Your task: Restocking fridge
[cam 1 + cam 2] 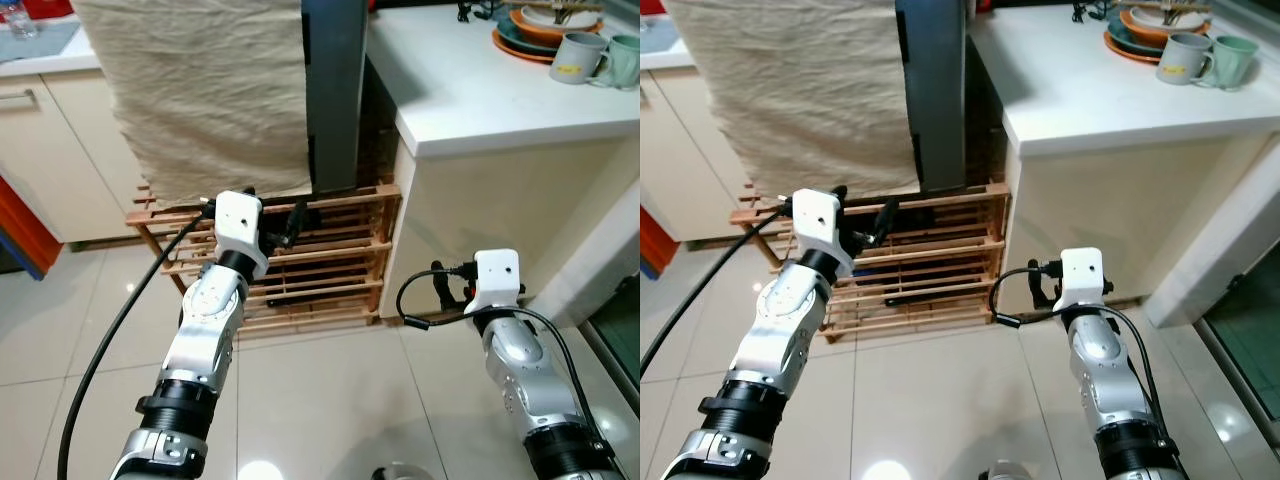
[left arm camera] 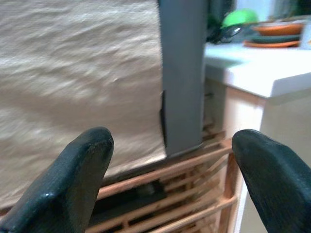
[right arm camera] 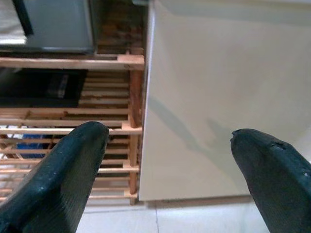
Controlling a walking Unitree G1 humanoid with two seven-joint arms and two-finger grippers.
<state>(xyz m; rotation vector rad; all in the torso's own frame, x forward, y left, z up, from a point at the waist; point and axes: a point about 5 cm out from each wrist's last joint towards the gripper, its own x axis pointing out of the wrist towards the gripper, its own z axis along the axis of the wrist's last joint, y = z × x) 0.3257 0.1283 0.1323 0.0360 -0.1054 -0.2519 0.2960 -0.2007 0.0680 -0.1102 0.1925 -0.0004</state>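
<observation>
Left pincer (image 2: 170, 179): apart, empty | fridge (image 1: 335, 90): just ahead | right pincer (image 3: 170, 179): apart

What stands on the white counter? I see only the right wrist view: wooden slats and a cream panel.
Observer: Two mugs stand beside stacked plates at the counter's far end.
Operator: Is something above the wooden rack?
Observer: Yes, a beige cloth hangs over a grey appliance standing on the rack.
Operator: Where is the left gripper?
Observer: The left gripper is open, raised in front of the rack, facing the cloth's lower edge.
</observation>
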